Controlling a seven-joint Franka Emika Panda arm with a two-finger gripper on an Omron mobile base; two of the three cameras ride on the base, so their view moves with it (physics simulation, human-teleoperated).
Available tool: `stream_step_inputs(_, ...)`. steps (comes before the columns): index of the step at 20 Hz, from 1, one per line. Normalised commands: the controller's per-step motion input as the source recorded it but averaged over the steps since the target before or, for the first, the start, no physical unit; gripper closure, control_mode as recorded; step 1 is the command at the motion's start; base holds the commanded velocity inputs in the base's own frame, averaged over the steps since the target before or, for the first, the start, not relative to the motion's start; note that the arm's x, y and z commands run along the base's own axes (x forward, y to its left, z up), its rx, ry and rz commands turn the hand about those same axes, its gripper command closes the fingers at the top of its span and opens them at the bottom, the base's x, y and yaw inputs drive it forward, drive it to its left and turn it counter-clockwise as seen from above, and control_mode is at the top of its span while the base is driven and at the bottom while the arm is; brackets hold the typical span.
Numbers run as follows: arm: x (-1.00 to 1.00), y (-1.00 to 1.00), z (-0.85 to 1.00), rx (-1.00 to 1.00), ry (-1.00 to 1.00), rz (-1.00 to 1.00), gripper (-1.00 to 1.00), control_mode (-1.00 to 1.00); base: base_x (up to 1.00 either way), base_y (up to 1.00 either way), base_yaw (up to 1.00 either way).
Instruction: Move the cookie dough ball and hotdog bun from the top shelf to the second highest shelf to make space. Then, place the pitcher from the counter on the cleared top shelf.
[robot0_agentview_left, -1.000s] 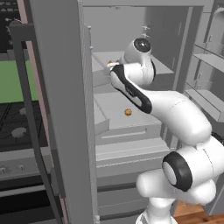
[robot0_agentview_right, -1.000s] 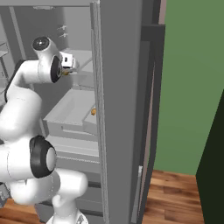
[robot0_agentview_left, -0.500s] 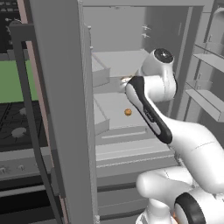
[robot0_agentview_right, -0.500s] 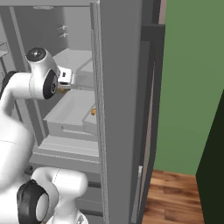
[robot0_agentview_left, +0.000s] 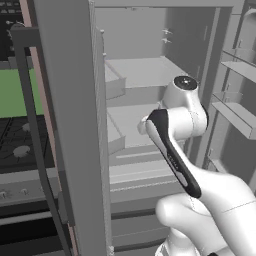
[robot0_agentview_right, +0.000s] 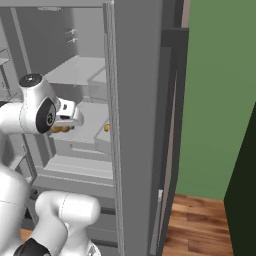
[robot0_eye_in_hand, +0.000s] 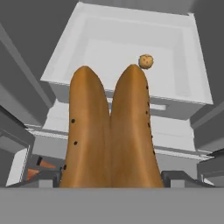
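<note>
One slip to watch: your gripper (robot0_eye_in_hand: 111, 186) is clamped wide on the hotdog bun (robot0_eye_in_hand: 109, 131), so releasing it from up here could knock the cookie dough ball (robot0_eye_in_hand: 146, 61) along the second highest shelf (robot0_eye_in_hand: 78, 52).

hotdog bun (robot0_eye_in_hand: 110, 131) near end cut off at hand view's bottom, jaws behind it hidden

Fridge open, its door edge (robot0_agentview_right: 117, 125) running down mid-frame. White arm's hand (robot0_agentview_right: 65, 112) reaches in just left of that door edge, over the second highest shelf (robot0_agentview_right: 87, 131). Orange-tan hotdog bun (robot0_agentview_right: 60, 129) peeks out under the hand; grip not resolvable. Small orange cookie dough ball (robot0_agentview_right: 106, 127) sits on the same shelf, right against the door edge. Top shelf (robot0_agentview_right: 80, 72) above.
</note>
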Motion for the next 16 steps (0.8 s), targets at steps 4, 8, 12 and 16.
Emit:
stream_step_inputs(4,0.0,0.0,-0.58,-0.03,0.09,0.0,1.0,-1.0,0.0,0.0,0.0)
stream_step_inputs(8,0.24,0.0,-0.38,0.0,0.0,0.0,1.0,-1.0,0.0,0.0,0.0)
stream_step_inputs(12,0.48,0.0,-0.28,0.0,0.0,0.0,1.0,-1.0,0.0,0.0,0.0)
stream_step_inputs(16,0.59,0.0,-0.28,0.0,-0.01,0.0,1.0,-1.0,0.0,0.0,0.0)
